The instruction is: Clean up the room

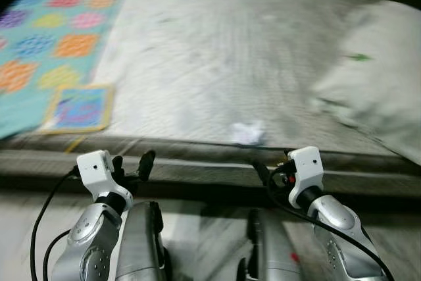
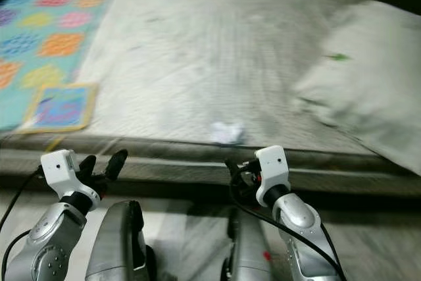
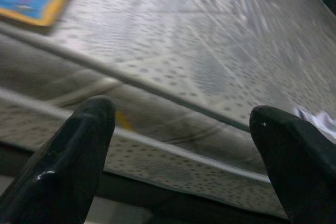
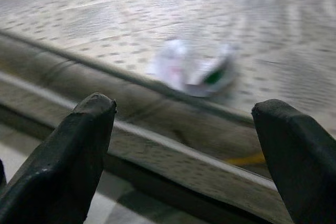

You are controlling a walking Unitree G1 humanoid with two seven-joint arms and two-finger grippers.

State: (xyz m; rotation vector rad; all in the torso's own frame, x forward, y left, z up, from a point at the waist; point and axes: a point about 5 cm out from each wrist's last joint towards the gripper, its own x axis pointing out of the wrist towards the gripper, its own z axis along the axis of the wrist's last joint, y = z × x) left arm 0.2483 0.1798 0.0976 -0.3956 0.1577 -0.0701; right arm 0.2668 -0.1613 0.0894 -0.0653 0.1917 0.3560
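Two grippers, left (image 1: 131,164) and right (image 4: 184,145), held low before the mattress edge (image 1: 197,153), black fingers (image 3: 79,150) spread wide, nothing grasped. Just beyond the right gripper, small crumpled white wrapper (image 4: 191,69) with a green mark, lying at the mattress's near edge; long axis roughly along that edge, pointing too blurred to tell. Grey dotted, quilted mattress (image 1: 223,44); white pillow (image 1: 378,70) at right, colourful patterned blanket (image 1: 49,37) at left with a yellow-bordered blue square (image 1: 79,108).
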